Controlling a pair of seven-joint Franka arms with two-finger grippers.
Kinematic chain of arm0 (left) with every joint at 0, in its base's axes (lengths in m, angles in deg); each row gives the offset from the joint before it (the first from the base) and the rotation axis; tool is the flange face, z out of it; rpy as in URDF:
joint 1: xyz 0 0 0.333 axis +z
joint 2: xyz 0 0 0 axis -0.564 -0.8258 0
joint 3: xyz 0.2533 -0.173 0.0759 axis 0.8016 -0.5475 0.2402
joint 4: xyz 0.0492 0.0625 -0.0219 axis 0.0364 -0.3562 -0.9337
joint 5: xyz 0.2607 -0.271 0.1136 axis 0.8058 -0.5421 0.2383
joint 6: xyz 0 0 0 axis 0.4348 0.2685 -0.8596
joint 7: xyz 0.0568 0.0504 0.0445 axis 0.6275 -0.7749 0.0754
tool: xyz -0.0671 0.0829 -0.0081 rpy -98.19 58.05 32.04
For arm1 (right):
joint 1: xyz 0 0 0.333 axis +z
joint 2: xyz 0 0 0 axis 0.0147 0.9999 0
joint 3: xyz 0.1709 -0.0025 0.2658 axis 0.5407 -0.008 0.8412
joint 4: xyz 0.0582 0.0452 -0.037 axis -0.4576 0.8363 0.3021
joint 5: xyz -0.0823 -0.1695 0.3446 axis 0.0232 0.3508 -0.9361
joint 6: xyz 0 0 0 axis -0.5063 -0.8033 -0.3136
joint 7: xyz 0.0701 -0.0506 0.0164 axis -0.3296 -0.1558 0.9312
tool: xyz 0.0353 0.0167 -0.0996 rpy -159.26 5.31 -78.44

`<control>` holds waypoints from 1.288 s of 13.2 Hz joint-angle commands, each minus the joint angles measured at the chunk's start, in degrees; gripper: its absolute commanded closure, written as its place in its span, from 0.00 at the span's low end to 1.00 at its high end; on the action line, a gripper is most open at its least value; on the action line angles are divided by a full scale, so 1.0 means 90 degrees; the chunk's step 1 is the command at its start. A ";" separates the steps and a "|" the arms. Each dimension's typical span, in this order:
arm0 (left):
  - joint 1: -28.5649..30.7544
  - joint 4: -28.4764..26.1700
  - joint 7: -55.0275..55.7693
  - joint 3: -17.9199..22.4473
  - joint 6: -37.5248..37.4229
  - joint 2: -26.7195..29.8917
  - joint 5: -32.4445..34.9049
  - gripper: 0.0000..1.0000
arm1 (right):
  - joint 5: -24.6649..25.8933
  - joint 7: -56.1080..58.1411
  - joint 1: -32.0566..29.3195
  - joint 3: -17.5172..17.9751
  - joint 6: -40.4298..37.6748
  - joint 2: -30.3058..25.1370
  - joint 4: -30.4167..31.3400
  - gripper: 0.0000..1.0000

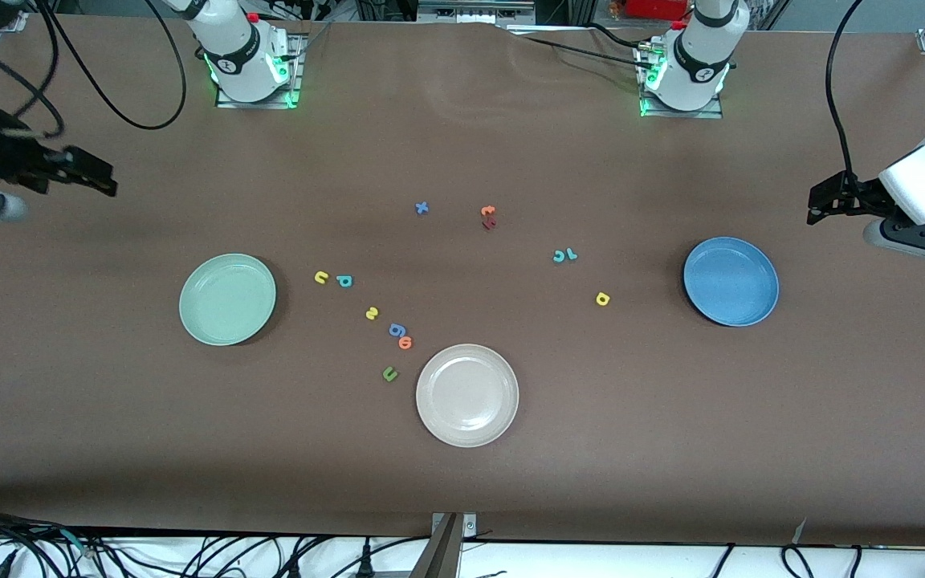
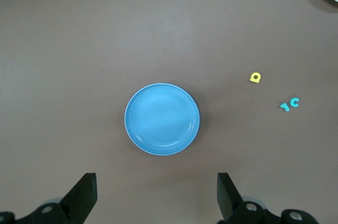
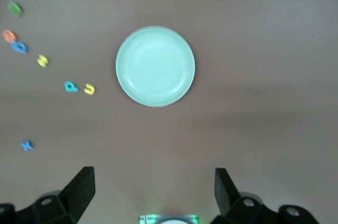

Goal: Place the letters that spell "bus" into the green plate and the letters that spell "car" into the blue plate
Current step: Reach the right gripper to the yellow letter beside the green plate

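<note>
The green plate (image 1: 226, 299) (image 3: 155, 66) lies empty toward the right arm's end of the table. Beside it sit the yellow u (image 1: 321, 278) (image 3: 90, 90), teal b (image 1: 344, 280) (image 3: 71, 86) and yellow s (image 1: 372, 313) (image 3: 43, 61). The blue plate (image 1: 731, 281) (image 2: 162, 119) lies empty toward the left arm's end. The teal r (image 1: 559, 257) (image 2: 285, 107) and teal c (image 1: 570, 254) (image 2: 294, 102) touch, with the yellow a (image 1: 602, 299) (image 2: 255, 77) close by. My left gripper (image 1: 814, 205) (image 2: 157, 195) hangs open high up, off the blue plate's edge. My right gripper (image 1: 112, 183) (image 3: 154, 192) hangs open high up, off the green plate's edge.
A beige plate (image 1: 466, 394) lies nearest the front camera. Beside it are a blue g (image 1: 397, 329), an orange letter (image 1: 405, 343) and a green u (image 1: 389, 373). A blue x (image 1: 421, 208) and an orange and dark red pair (image 1: 488, 217) lie toward the bases.
</note>
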 commanded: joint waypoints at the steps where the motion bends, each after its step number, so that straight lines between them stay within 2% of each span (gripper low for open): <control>1: 0.0009 0.0096 -0.0076 -0.0008 -0.0113 0.0044 0.0005 0.00 | 0.0114 0.0193 0.0068 0.0004 -0.0158 0.0482 -0.0213 0.00; 4: 0.0009 0.0096 -0.0076 -0.0008 -0.0113 0.0044 0.0005 0.00 | 0.0037 -0.0107 0.0418 0.0014 0.0251 0.0891 -0.0116 0.00; 7: 0.0009 0.0164 -0.0076 0.0002 -0.0122 0.0044 0.0005 0.00 | 0.0046 -0.1707 0.1258 0.0014 0.0749 0.1126 0.0030 0.00; 13: 0.0038 0.0292 -0.0066 0.0032 -0.0113 -0.0005 -0.0005 0.00 | 0.0036 -0.4051 0.2226 0.0024 0.3373 0.1526 0.1377 0.00; 17: 0.0038 0.0301 -0.0008 0.0041 -0.0113 0.0005 -0.0034 0.00 | 0.0065 -0.6014 0.2909 0.0014 0.4976 0.2462 0.1652 0.00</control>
